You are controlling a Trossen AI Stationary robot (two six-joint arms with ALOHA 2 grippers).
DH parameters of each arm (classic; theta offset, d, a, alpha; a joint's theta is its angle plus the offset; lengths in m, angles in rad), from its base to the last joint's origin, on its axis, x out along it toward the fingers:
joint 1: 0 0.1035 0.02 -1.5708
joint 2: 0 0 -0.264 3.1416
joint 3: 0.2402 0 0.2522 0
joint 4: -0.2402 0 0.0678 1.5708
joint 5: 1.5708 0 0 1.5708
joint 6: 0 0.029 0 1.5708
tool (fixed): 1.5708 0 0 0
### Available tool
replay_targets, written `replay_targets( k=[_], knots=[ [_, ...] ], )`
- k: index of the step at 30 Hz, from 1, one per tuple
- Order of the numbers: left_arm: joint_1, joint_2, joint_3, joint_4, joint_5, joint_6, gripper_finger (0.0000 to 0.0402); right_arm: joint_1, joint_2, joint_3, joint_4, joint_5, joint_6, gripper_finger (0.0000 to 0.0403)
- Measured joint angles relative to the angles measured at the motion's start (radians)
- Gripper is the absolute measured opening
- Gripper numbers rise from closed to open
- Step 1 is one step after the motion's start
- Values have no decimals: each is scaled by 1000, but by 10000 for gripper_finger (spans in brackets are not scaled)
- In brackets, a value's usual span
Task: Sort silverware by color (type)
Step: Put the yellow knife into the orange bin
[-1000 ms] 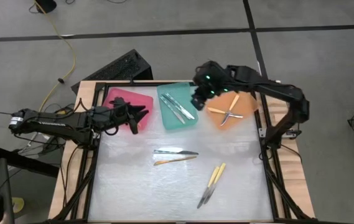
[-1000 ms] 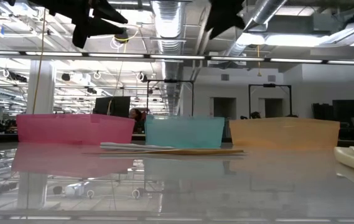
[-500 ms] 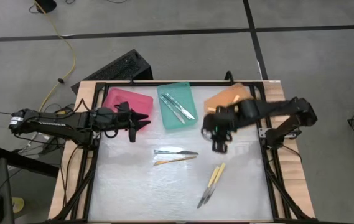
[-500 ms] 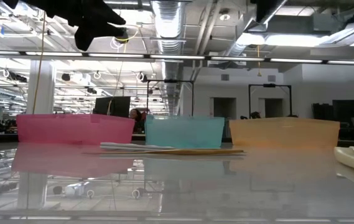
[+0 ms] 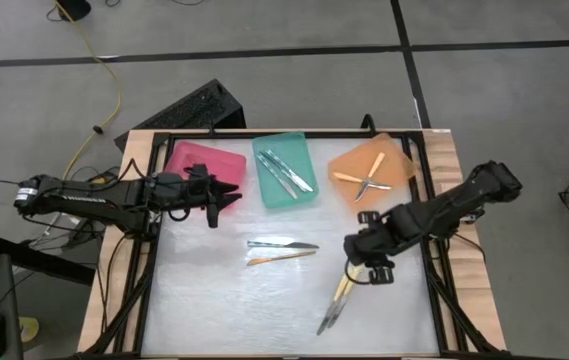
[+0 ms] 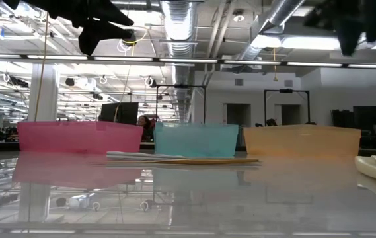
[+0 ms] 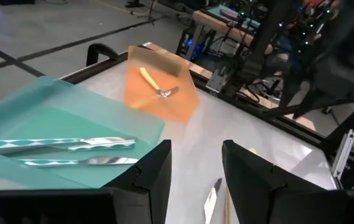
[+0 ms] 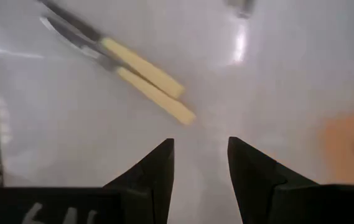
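While the right gripper (image 5: 368, 268) hangs over the near right part of the table (image 5: 214, 300), directly above the handle ends of the two yellow-handled knives (image 5: 336, 298), we log the step in hand as the approach to a pick; its fingers (image 8: 155, 167) stand apart with nothing between them, and in the right wrist view the pale handles lie side by side, touching or nearly so, just ahead of the tips. We see the left gripper (image 5: 226, 190) waiting near the pink tray (image 5: 189, 160), at its near right corner, jaws parted and empty too. Sorted so far: two teal-handled pieces (image 5: 286, 172) in the teal tray (image 5: 264, 190), two yellow-handled pieces (image 5: 364, 178) in the orange tray (image 5: 404, 165); the pink tray looks to hold nothing. Unsorted on the table: the yellow pair, plus a silvery teal-handled knife (image 5: 282, 244) and an orange-handled piece (image 5: 280, 258) lying close together mid-table. We judge the task roughly half done. Next move, in our view: descend and close on one yellow handle only, which calls for care since the pair sits so tight that both may be caught or the neighbour nudged; we then expect a carry to the orange tray, where two yellow-handled pieces already lie, though whether a reach across to the pink tray, the only one unused, would suit the right arm we cannot tell
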Motion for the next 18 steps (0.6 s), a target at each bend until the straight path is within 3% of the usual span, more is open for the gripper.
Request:
replay_targets(
  k=[10, 18],
  knots=[
    [0, 0, 0, -16, -15, -1, 126, 83, -42, -345, 430, -44, -57, 156],
    [0, 0, 0, -61, -42, -2, 126, 73, -27, -455, 552, -54, -154, 156]
  ],
)
